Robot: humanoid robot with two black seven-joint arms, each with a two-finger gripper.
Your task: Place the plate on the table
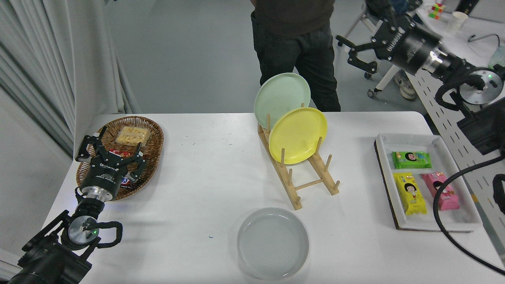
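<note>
Grey plate (pixel 272 243) lies flat on the white worktop (pixel 205 177), near its front edge, well apart from the right pincer (pixel 357 53), which hangs high beyond the far right corner with fingers spread and nothing between them; plate sits far down and left of it, a wooden rack (pixel 303 179) with a yellow plate (pixel 298 135) and a mint plate (pixel 281 96) between. Left pincer (pixel 109 152) parked over a wicker basket (pixel 148 130), fingers apart, empty, plate to its lower right, nearer than right one. Task looks done; plate's front rim nearly cut off, right arm partly out of frame.
</note>
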